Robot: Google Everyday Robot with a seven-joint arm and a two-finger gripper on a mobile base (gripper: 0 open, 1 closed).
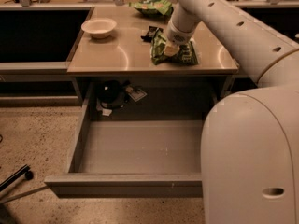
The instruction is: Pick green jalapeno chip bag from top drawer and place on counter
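Observation:
The green jalapeno chip bag (180, 55) lies crumpled and flattish on the front right part of the beige counter (117, 55). My gripper (170, 49) is directly on top of the bag's left half, at the end of the white arm that comes in from the upper right. The top drawer (140, 146) is pulled wide open below the counter, and its grey floor is bare at the front.
A white bowl (99, 27) sits at the counter's back left. A puffier green bag (154, 6) lies at the back and a small black packet (150, 31) just behind my gripper. A black object (110, 92) and a small packet (135, 93) lie at the drawer's back. My white body (252, 153) fills the right.

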